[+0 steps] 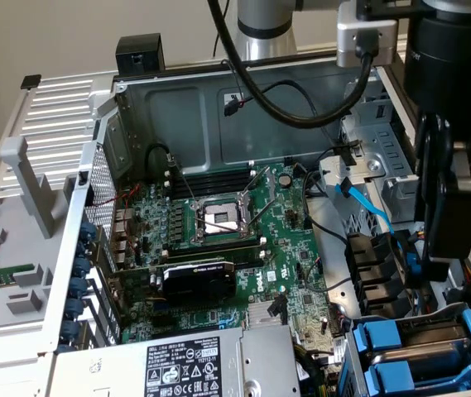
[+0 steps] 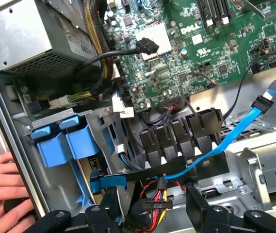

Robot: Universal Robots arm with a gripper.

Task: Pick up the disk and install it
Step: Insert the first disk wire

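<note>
Two blue-fronted carriers sit side by side in the drive cage at the case's corner, on the exterior view's lower right. They show in the wrist view as two blue handles. Their dark and silver bodies show only in part, so I cannot tell which one is the disk. My gripper hangs over the case's right side, above the black fan ducts and just beyond the cage. In the wrist view the gripper is open, its black fingers wide apart, with only cables below them.
A person's hand rests on the case's outer edge beside the cage. The silver power-supply box lies next to the carriers. The green motherboard fills the case floor. A blue data cable and a red, yellow and black wire bundle run under the gripper.
</note>
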